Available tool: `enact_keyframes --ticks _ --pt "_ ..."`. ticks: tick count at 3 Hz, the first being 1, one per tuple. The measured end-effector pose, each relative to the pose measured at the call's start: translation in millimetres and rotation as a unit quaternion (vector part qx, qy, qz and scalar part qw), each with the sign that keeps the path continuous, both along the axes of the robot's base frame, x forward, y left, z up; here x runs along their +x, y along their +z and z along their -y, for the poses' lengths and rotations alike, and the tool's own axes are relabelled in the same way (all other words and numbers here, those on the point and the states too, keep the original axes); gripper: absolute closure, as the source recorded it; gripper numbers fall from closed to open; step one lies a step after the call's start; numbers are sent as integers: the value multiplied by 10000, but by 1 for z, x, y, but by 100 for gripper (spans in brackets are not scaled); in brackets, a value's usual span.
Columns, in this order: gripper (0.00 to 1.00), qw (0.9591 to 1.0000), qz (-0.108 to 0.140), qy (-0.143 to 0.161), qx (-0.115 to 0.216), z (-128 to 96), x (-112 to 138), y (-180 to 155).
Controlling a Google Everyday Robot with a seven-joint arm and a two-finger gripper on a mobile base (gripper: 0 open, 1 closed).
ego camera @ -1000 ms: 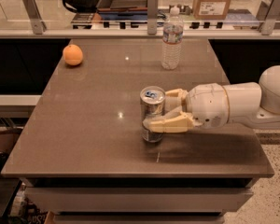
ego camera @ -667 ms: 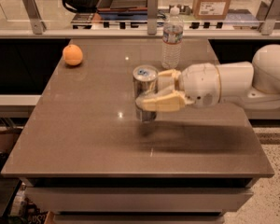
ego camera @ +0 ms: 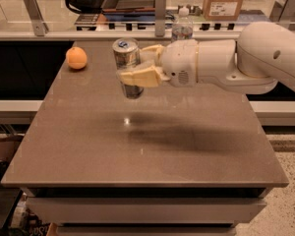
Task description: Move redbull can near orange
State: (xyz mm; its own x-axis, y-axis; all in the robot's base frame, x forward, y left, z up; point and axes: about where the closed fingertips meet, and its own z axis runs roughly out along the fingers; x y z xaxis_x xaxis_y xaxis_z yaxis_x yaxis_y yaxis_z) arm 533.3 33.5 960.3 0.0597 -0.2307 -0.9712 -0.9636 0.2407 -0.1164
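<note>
We hold redbull can (ego camera: 126, 53) upright in gripper (ego camera: 133, 64), fingers (ego camera: 140, 76) clamped round its body, apparently clear of tabletop (ego camera: 147, 151). Orange (ego camera: 76, 58) left of fingers, apart. We should carry level, set down just beside orange, no nudging.

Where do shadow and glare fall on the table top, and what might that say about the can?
Camera view: a soft shadow lies on the table below the arm; a glint sits under the redbull can, held in the gripper right of the orange; the gap between can and shadow suggests it hangs off the surface.
</note>
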Motion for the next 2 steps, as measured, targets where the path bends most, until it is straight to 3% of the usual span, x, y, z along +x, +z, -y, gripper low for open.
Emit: enact_keyframes --ticks 1,2 --pt "100 9982 262 -534 22 -24 46 5" --pt "100 9954 272 -906 128 -34 106 -3"
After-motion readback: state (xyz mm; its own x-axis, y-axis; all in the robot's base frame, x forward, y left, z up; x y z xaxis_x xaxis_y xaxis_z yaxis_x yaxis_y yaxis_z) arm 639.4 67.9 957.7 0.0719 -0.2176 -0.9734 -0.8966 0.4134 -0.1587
